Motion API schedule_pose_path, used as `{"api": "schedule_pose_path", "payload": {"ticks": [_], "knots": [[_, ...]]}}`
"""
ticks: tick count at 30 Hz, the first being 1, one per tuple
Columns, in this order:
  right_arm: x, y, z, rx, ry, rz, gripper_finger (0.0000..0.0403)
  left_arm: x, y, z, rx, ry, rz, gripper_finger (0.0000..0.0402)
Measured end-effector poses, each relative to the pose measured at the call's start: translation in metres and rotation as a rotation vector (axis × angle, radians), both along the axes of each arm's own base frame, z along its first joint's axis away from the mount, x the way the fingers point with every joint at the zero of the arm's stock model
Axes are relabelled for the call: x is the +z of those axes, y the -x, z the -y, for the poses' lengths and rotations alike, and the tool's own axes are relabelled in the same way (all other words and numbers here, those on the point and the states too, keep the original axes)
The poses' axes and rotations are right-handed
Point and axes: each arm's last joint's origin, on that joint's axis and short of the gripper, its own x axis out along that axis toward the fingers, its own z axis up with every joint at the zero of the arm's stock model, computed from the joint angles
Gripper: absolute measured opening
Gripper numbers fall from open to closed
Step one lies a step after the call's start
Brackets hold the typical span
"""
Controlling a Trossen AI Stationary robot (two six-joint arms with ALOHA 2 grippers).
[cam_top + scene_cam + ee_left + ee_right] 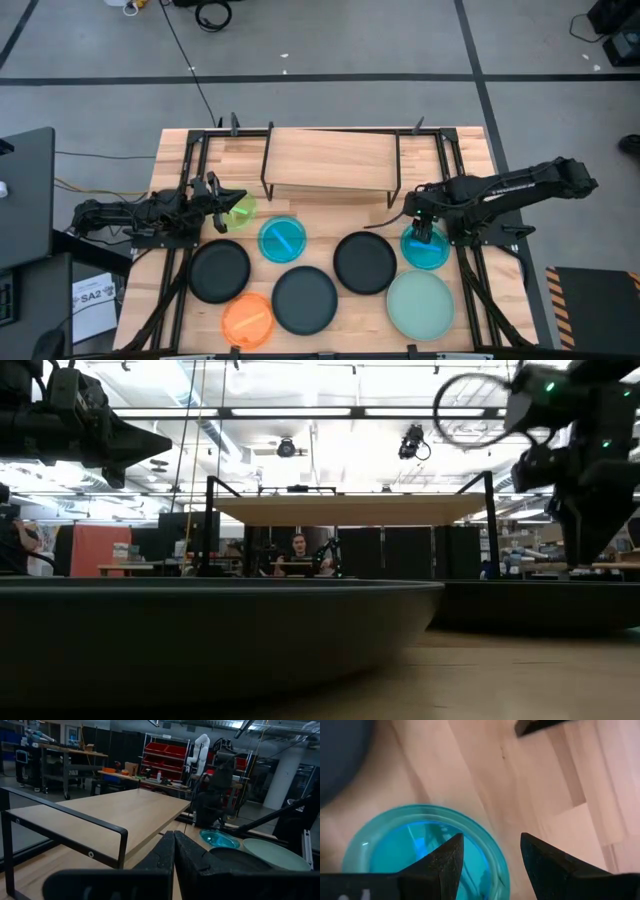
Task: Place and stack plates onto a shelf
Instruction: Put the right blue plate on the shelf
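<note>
- Hovering over the teal plate, the right gripper has its jaws half open and holds nothing; in the right wrist view one finger sits over the plate's inside and the other beyond its rim, which looks like a line-up for a rim pinch.
- Left gripper waits with jaws closed on nothing, just beside the lime green plate near the shelf's left legs.
- Shelf top is bare; its long axis runs left to right across the table's far half.
- Remaining plates lie flat in front of it: blue, three black, orange, mint.
- Plates are round, so no long axis; all face up.
- Judgement: stacking not yet begun.
</note>
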Motion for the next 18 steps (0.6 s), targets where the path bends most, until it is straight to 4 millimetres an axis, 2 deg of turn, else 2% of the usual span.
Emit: {"api": "schedule_pose_path", "payload": {"ticks": [8, 18], "knots": [[-0.015, -0.007, 0.01, -0.048, -0.031, -0.112, 0.0203, 0.0, 0.0, 0.0, 0.0, 0.0, -0.001, 0.0011], [-0.023, -0.01, 0.02, -0.086, -0.073, -0.166, 0.0203, -0.001, 0.0, 0.0, 0.0, 0.0, -0.006, 0.0011]]}}
